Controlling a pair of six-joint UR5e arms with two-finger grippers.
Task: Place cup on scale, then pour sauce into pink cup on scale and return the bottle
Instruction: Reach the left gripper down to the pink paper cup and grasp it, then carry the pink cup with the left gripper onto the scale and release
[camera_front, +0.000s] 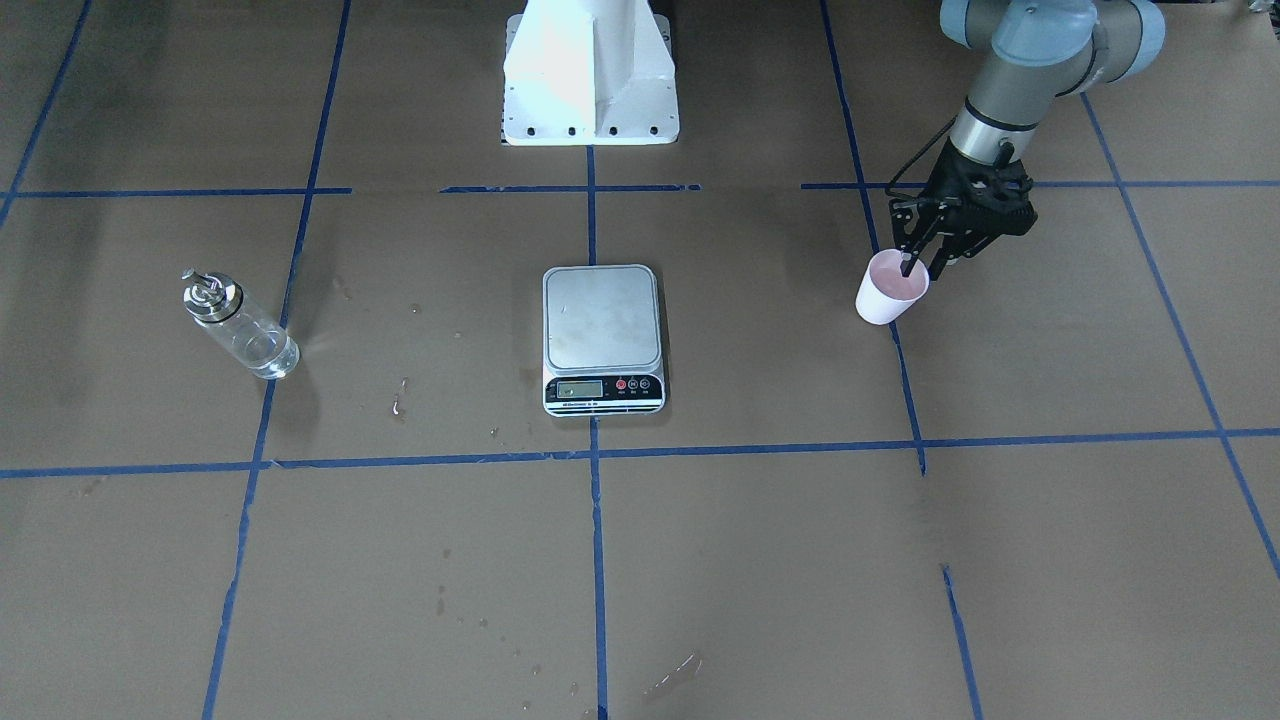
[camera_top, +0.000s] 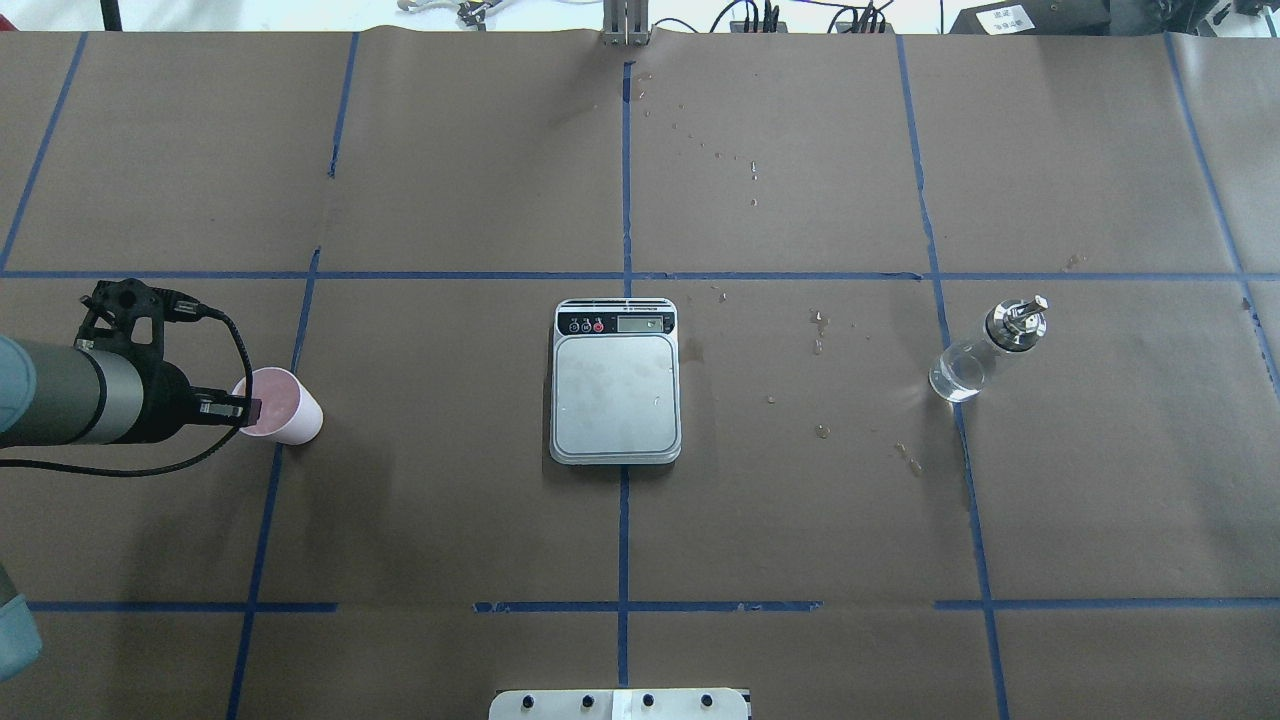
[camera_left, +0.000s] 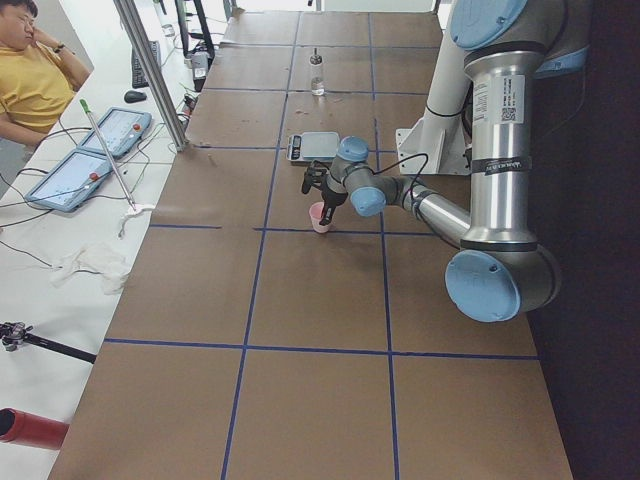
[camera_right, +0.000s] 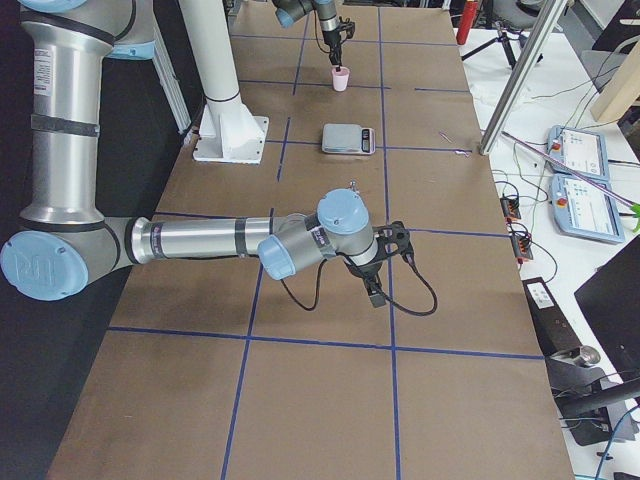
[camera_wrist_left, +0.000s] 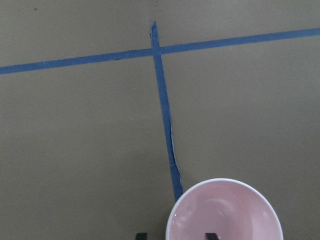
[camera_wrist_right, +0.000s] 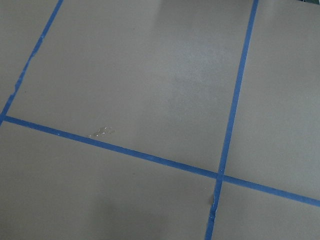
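Note:
The pale pink cup (camera_front: 888, 292) stands upright on the table, far to the robot's left of the scale (camera_front: 602, 320). My left gripper (camera_front: 920, 266) is open and straddles the cup's rim, one finger inside the cup and one outside. In the left wrist view the two fingertips (camera_wrist_left: 141, 235) sit either side of the cup's (camera_wrist_left: 225, 212) near wall. The clear glass bottle (camera_front: 240, 330) with its silver cap stands on the robot's right side. My right gripper (camera_right: 372, 290) shows only in the exterior right view, low over bare table; I cannot tell whether it is open.
The white robot base (camera_front: 590, 70) stands behind the scale. Blue tape lines cross the brown table paper. Dried spots and droplets (camera_top: 820, 330) lie between the scale and the bottle. A seated person (camera_left: 35, 75) and tablets (camera_left: 70, 175) are beyond the table's far side.

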